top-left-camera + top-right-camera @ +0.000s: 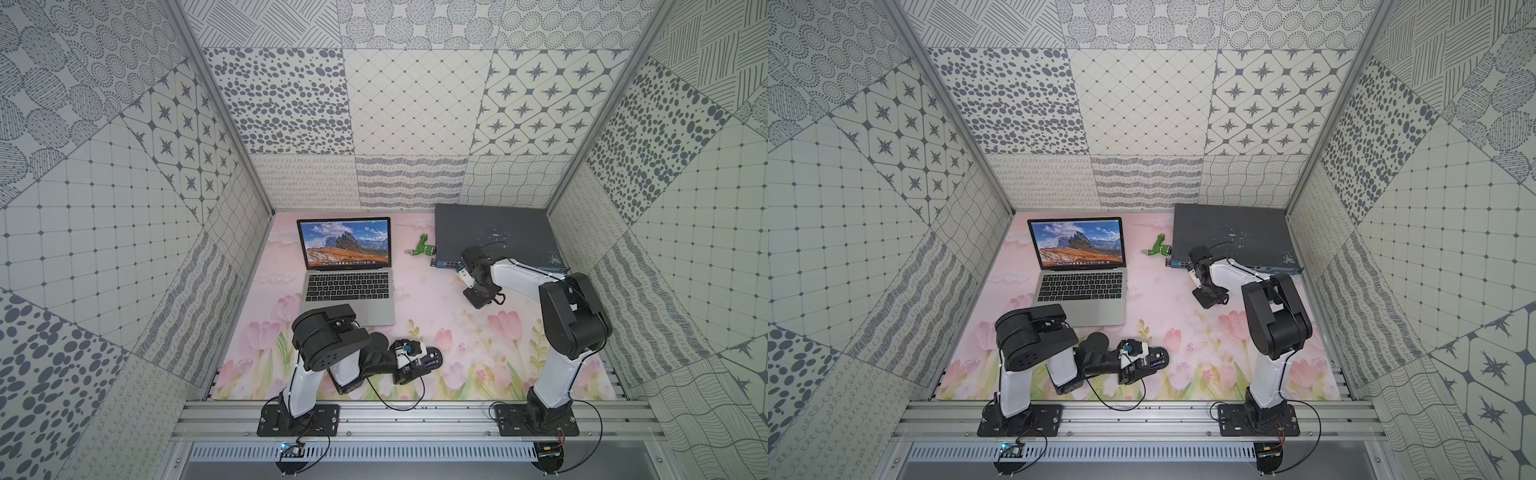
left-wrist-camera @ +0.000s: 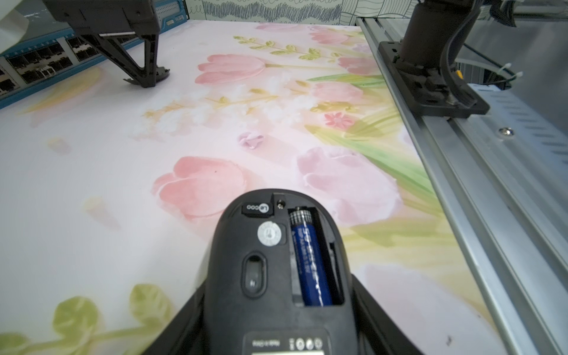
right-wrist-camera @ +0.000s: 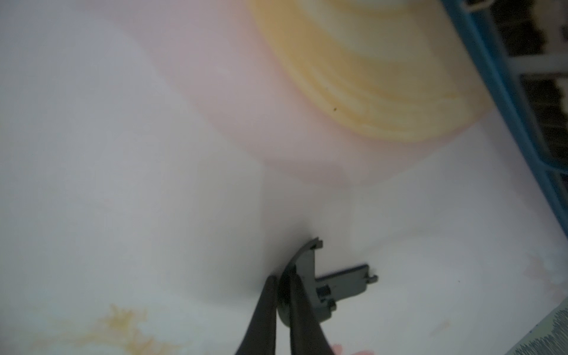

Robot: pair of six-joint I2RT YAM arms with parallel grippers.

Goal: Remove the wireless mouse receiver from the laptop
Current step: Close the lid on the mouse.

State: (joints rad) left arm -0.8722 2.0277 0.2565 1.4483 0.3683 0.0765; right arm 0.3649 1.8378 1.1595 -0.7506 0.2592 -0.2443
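Receiver (image 2: 256,209) crosswise in mouse (image 2: 233,261) gripped by left fingers (image 2: 184,325); right fingers (image 3: 261,316) clenched on lid (image 3: 341,282)

The laptop (image 1: 349,286) is silver-grey with black keys; its screen shows orange and blue mountains. The mat (image 1: 457,357) is pink with tulips. The stick (image 1: 424,248) is green. The box (image 1: 494,232) is dark grey, blue in front. The mouse (image 2: 246,246) and the cover (image 3: 309,270) are black, the battery (image 2: 309,261) blue.
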